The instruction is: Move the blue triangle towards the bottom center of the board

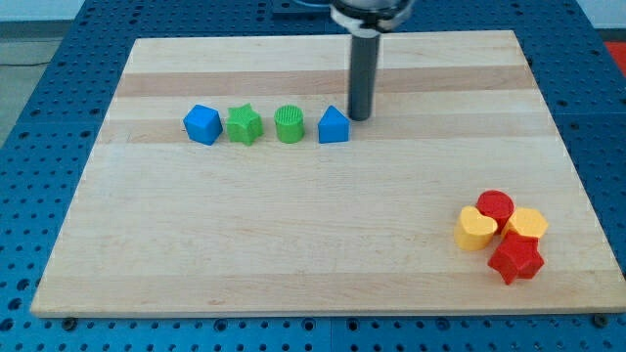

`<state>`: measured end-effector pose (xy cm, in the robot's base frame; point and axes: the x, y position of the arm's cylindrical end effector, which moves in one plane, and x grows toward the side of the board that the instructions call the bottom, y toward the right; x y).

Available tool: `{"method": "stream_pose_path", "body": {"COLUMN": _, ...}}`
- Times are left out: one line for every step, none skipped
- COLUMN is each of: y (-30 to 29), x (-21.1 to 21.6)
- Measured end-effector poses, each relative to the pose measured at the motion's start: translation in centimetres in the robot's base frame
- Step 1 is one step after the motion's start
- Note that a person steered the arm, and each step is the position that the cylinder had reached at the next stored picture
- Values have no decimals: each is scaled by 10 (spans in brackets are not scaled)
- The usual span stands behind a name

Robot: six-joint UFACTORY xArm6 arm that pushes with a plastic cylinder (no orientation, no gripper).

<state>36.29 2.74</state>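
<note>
The blue triangle sits in the upper middle of the wooden board, at the right end of a row of blocks. My tip stands just to the triangle's right and slightly toward the view's top, very close to it or touching its upper right edge. The rod rises straight up from there to the view's top.
Left of the triangle in the same row are a green cylinder, a green star and a blue cube. At the lower right is a cluster: red cylinder, yellow heart, yellow block, red star.
</note>
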Motion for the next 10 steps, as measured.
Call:
{"method": "stream_pose_path", "body": {"y": -18, "x": 23}}
{"method": "stream_pose_path", "body": {"y": -32, "x": 52}}
{"method": "stream_pose_path", "body": {"y": -60, "x": 60}}
{"method": "stream_pose_path", "body": {"y": -86, "x": 66}}
{"method": "stream_pose_path", "body": {"y": -101, "x": 86}}
{"method": "stream_pose_path", "body": {"y": -105, "x": 114}}
{"method": "stream_pose_path", "body": {"y": -106, "x": 143}}
{"method": "stream_pose_path", "body": {"y": -108, "x": 168}}
{"method": "stream_pose_path", "body": {"y": -109, "x": 195}}
{"method": "stream_pose_path", "body": {"y": -112, "x": 213}}
